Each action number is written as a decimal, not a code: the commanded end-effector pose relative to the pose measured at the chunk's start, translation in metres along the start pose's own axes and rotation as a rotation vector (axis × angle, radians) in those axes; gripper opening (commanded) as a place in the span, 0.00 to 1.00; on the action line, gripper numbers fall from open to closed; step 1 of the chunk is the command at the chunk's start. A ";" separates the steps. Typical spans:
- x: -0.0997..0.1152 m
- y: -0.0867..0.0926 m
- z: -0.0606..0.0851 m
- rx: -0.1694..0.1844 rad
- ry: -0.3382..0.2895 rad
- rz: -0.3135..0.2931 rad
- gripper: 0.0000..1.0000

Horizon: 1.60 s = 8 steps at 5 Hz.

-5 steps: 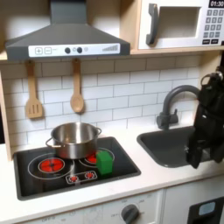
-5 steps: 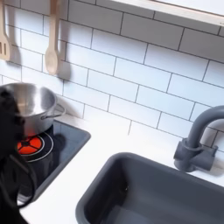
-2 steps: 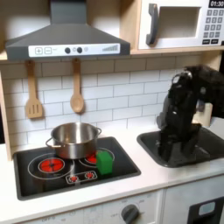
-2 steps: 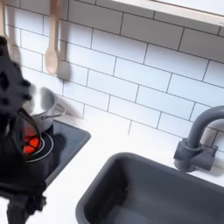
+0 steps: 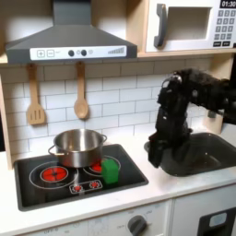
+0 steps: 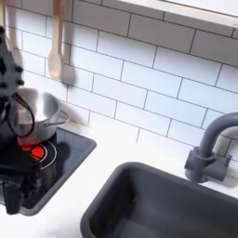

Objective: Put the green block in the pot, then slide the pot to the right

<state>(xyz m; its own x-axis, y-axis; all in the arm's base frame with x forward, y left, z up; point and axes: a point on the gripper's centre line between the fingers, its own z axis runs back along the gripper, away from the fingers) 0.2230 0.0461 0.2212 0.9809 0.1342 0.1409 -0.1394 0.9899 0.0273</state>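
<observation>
The silver pot stands on the back of the black stove top, over the rear burners. The small green block sits on the stove just right of the pot in the first exterior view, in front of its rim. My black gripper hangs low over the counter between stove and sink, right of the block and apart from it. Its fingers blur into one dark mass. In the second exterior view the pot shows behind my arm, with the gripper at the stove's front edge.
A dark grey sink lies right of the stove, its faucet at the back. A wooden spatula and spoon hang on the tiled wall under the hood. A microwave sits high on the right.
My arm has swung from the first exterior view's far right, over the sink, leftward toward the stove. Pot and green block have not moved.
</observation>
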 end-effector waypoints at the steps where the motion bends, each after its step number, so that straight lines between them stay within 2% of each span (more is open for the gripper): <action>1: 0.020 0.018 -0.005 0.011 -0.004 0.019 1.00; 5: 0.066 0.057 -0.015 0.023 0.000 0.028 1.00; 8: 0.084 0.055 -0.035 0.013 0.023 0.001 1.00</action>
<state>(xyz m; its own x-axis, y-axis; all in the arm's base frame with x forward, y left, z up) 0.2998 0.1188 0.2004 0.9807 0.1558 0.1181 -0.1615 0.9860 0.0407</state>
